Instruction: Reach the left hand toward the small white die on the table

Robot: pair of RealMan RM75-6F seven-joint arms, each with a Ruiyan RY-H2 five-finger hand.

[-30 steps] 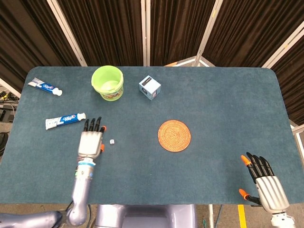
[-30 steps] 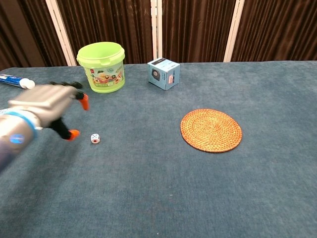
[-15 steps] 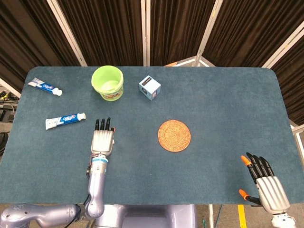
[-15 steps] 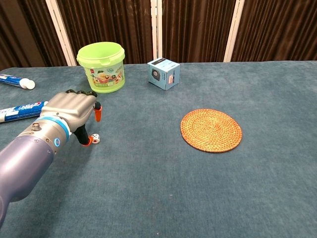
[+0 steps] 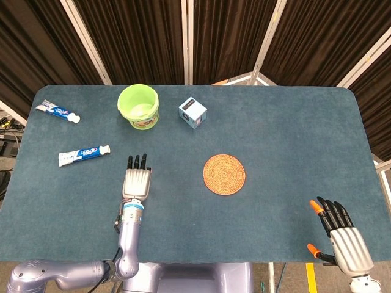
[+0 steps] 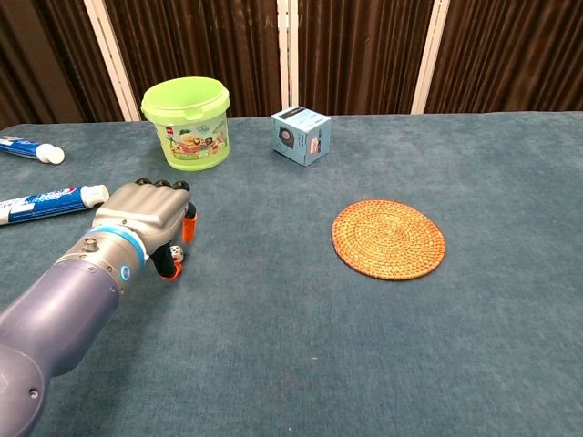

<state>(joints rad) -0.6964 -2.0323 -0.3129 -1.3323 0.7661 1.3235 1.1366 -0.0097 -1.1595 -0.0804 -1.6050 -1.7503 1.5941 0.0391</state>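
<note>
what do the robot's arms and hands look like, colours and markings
Left hand: silver-grey metal back, black fingers, orange fingertip pads. A bright blue ring marks its wrist, on a smooth blue-grey arm. Right hand: same ribbed silver back, black fingers, orange tips.

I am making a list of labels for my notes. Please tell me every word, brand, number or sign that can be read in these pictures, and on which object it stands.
No text can be read for certain.
Green bucket: a small red logo and a coloured picture; letters too small.
Two toothpaste tubes: blue print, blurred.
Light blue box: printed graphics only, no readable words.
White die: mostly hidden by the left hand; pips not countable.
</note>
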